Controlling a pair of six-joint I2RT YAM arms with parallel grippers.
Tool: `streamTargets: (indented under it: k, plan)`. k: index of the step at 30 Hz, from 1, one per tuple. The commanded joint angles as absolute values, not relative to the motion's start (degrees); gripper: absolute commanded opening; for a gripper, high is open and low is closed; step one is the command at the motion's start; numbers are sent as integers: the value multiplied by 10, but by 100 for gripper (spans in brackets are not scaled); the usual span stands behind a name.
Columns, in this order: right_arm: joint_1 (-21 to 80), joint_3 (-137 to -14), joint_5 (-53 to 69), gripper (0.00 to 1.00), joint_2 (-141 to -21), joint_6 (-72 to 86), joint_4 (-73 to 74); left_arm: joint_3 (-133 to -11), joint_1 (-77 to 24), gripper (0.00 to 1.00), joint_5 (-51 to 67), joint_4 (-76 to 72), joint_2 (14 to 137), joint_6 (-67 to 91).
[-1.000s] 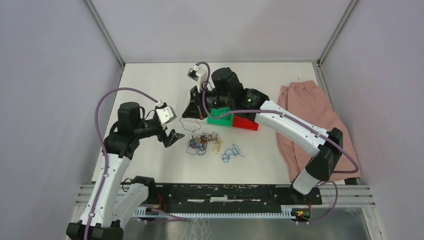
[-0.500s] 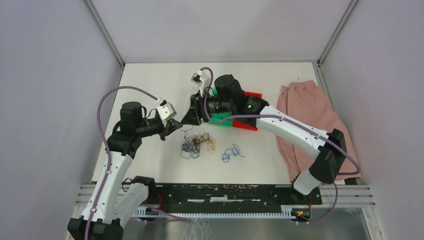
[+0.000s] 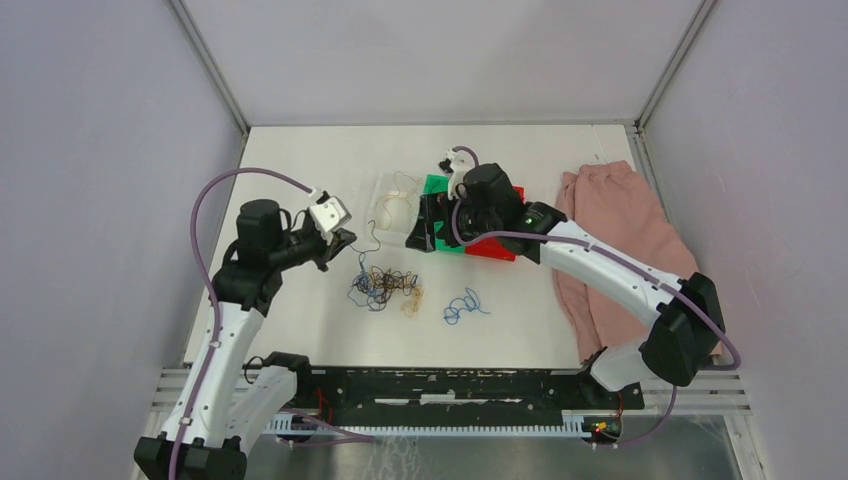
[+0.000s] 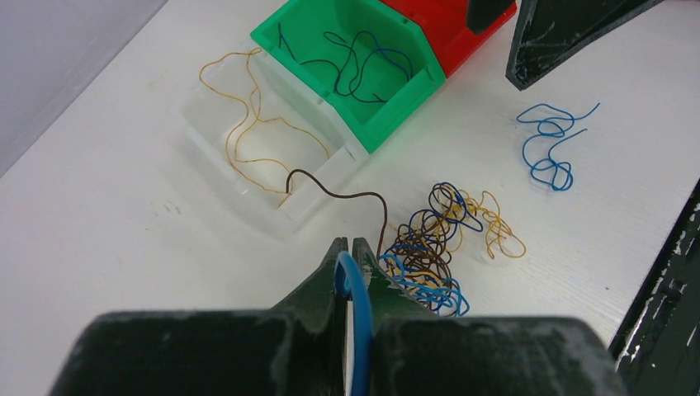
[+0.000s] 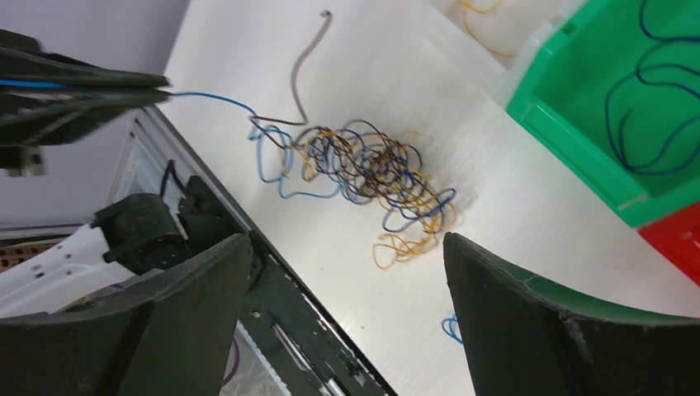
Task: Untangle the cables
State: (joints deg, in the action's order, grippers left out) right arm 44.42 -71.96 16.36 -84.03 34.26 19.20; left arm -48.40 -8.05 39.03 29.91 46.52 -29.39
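Note:
A tangle of blue, brown and yellow cables [image 3: 383, 287] lies mid-table, also seen in the left wrist view [image 4: 437, 243] and right wrist view [image 5: 371, 169]. My left gripper [image 3: 340, 243] [image 4: 351, 247] is shut on a blue cable [image 5: 206, 97] that runs from the tangle's left side. A brown strand [image 4: 330, 191] arcs from the tangle up to the clear tray. My right gripper [image 3: 430, 222] [image 5: 347, 239] hangs open over the bins with nothing between its fingers. A loose blue cable [image 3: 465, 305] [image 4: 549, 144] lies apart on the right.
A clear tray [image 3: 395, 205] [image 4: 248, 124] holds a yellow cable. Beside it the green bin [image 4: 388, 132] holds dark blue cables, then comes a red bin [image 3: 490, 247]. A pink cloth [image 3: 620, 240] lies at the right. The black rail [image 3: 450, 385] runs along the near edge.
My left gripper shut on the blue cable; the tangle shifted left. My right gripper opened and moved right over the bins, uncovering the clear tray with its yellow cable.

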Motion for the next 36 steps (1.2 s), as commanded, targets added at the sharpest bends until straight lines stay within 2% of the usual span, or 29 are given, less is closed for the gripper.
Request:
streamTargets:
  k: [1, 9, 19, 36]
  plan:
    - [431, -687, 102, 92, -820, 330, 214, -518, -77, 3, 380, 282, 468, -288]
    - [416, -637, -29, 83, -896, 274, 268, -542, -78, 3, 366, 287, 486, -298]
    - [416, -598, -45, 77, -967, 264, 225, -563, -78, 3, 364, 302, 486, -306]
    - [454, -509, -18, 69, -854, 282, 243, -563, -78, 3, 372, 307, 480, -314]
